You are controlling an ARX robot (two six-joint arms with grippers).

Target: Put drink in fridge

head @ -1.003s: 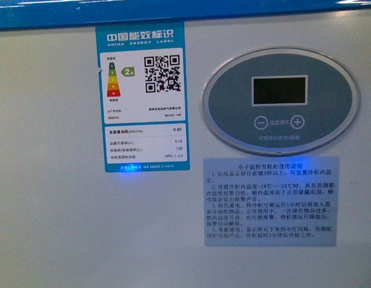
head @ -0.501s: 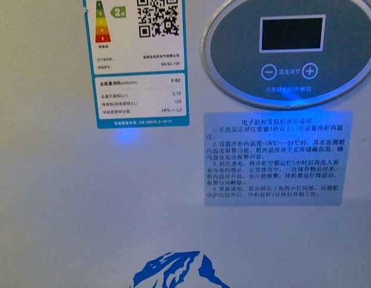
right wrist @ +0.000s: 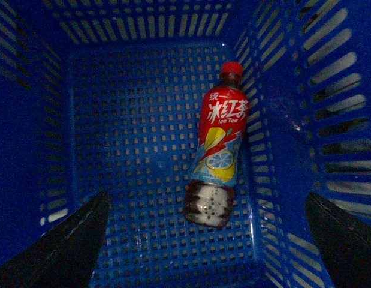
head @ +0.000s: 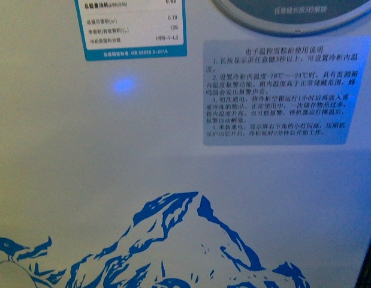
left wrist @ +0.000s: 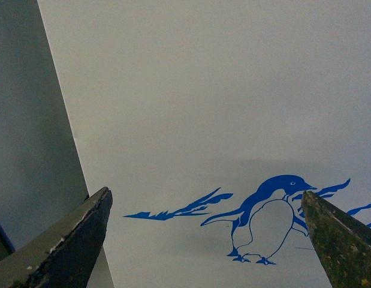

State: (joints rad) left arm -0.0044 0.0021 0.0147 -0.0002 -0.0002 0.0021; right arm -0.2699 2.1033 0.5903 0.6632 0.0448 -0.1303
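The drink point(right wrist: 216, 153), a bottle with a red cap and red label, lies on its side on the floor of a blue plastic basket point(right wrist: 131, 120), close to one wall. My right gripper point(right wrist: 206, 240) hangs open above the basket, fingers wide on either side of the bottle's base and apart from it. The fridge point(head: 143, 156) fills the front view: white front wall, blue mountain and penguin picture, the lower edge of the oval control panel point(head: 293, 15). My left gripper point(left wrist: 206, 240) is open and empty, facing the fridge's white wall point(left wrist: 203, 90) with the penguin picture point(left wrist: 266, 219).
The basket's slotted walls point(right wrist: 317, 102) rise round the bottle on all sides. A grey instruction sticker point(head: 280, 90) and an energy label point(head: 134, 30) are on the fridge front. A grey surface point(left wrist: 23, 120) adjoins the fridge's edge in the left wrist view.
The front view has slid down the fridge front: the blue rim moved up out of view and the control panel mostly so, the mountain and penguin picture came in from below.
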